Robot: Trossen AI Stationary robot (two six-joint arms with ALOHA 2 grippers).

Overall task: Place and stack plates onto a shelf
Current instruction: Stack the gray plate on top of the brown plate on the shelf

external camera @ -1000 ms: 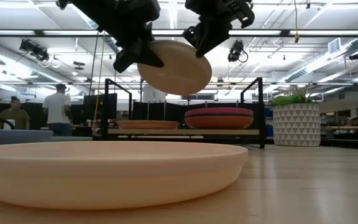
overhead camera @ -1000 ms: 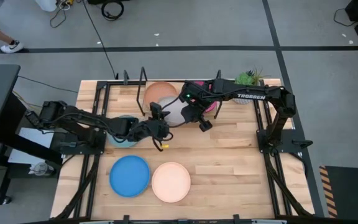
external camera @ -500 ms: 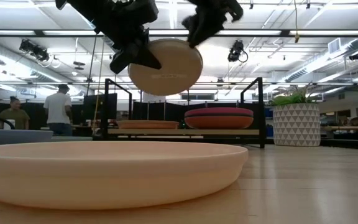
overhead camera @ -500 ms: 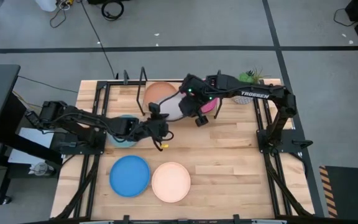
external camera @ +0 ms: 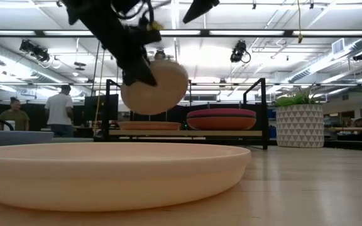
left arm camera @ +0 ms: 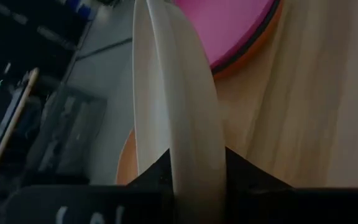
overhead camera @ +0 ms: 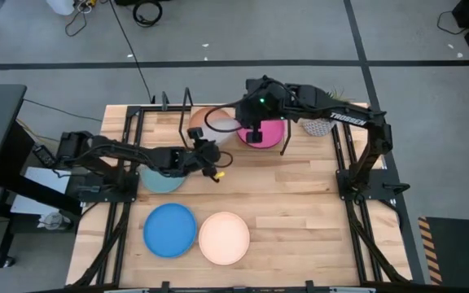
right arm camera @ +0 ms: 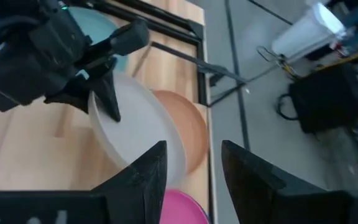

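Note:
My left gripper [overhead camera: 202, 143] is shut on the cream plate [overhead camera: 221, 124], which I hold in the air near the shelf [external camera: 187, 133] at the table's far side. An orange plate [overhead camera: 205, 116] lies on the shelf's left half. A magenta plate [overhead camera: 265, 133] tops a stack on its right half. My right gripper [right arm camera: 194, 180] is open and empty, high above the magenta plate. A light blue plate [overhead camera: 158, 178] lies under my left arm. A bright blue plate [overhead camera: 169, 229] and a peach plate [overhead camera: 224, 238] lie near the front edge. My left gripper pinches the cream plate's rim [left arm camera: 180, 169] between its two fingers, one on each face [external camera: 137, 70]. The fingers come from the table's left and near side. The plate is lifted clear and tilted steeply, almost on edge.
The shelf's black wire uprights [overhead camera: 187, 104] stand beside the orange plate. A potted green plant [external camera: 299, 122] stands at the far right. People stand in the room beyond the table [external camera: 58, 110]. Bare wood lies right of the peach plate [overhead camera: 300, 228].
My right gripper has come off the cream plate's rim and has gone up and toward the far edge. My left gripper has turned. The plate has stayed tilted, has sunk lower and has gone toward the shelf.

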